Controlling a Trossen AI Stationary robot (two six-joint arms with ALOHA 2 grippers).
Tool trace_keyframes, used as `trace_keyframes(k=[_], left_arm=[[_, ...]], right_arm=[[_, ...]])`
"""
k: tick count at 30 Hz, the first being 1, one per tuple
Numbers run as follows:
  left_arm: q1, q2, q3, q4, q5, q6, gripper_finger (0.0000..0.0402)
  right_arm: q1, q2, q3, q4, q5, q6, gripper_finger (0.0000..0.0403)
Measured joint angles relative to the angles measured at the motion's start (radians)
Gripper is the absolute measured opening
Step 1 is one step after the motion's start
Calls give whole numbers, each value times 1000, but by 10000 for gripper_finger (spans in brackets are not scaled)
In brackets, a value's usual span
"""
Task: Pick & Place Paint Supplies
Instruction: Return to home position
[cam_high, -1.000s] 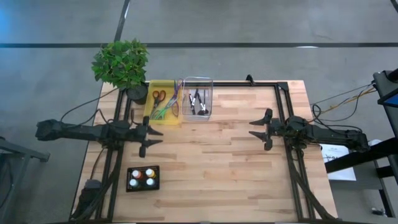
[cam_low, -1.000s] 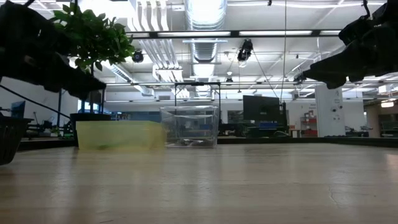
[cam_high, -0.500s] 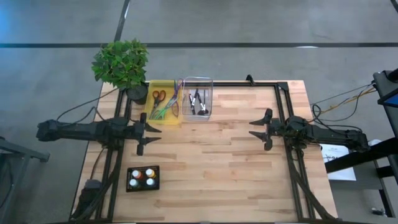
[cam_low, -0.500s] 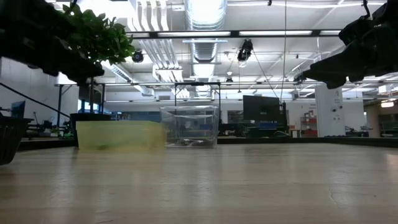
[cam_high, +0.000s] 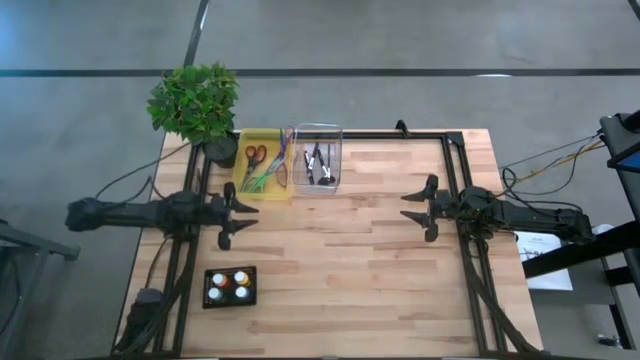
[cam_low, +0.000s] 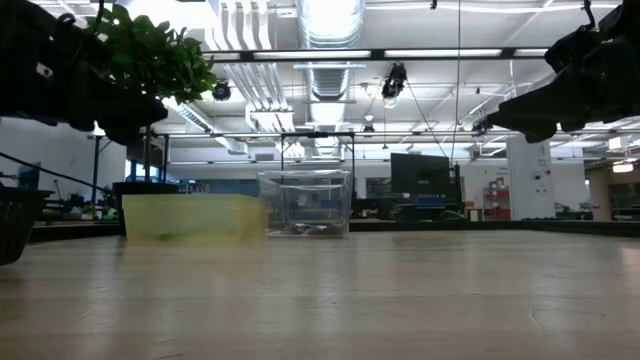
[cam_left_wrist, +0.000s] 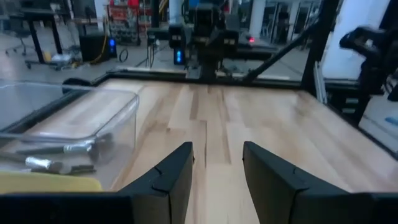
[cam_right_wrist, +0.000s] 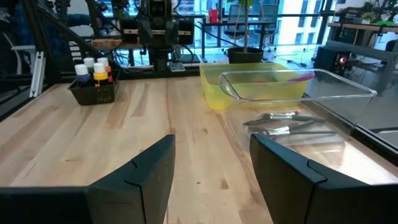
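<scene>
Several small paint bottles stand upright in a black tray near the table's near-left corner; the right wrist view shows the bottles too. My left gripper hovers open above the table, between that tray and the yellow bin. In its own view, my left gripper has only bare wood between its fingers. My right gripper hovers open over the table's right half, and in its own view my right gripper faces the bins. The yellow bin holds scissors and thin coloured sticks.
A clear bin with dark and metal tools sits beside the yellow bin at the far edge. A potted plant stands at the far-left corner. A black frame runs along the table's sides. Bare wood lies between the grippers.
My left arm has shifted: its gripper has risen slightly and shows higher in the low view. Its fingers have stayed open.
</scene>
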Motion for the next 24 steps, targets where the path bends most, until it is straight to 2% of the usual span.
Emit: trace_keyframes(k=[8, 13, 24], left_arm=[[0, -70, -10, -46, 0, 44, 150], [2, -69, -9, -46, -8, 145, 150], [2, -52, -9, -46, -24, 150, 150]], right_arm=[[0, 0, 0, 0, 0, 0, 206], [0, 0, 0, 0, 0, 0, 206], [0, 0, 0, 0, 0, 0, 206]])
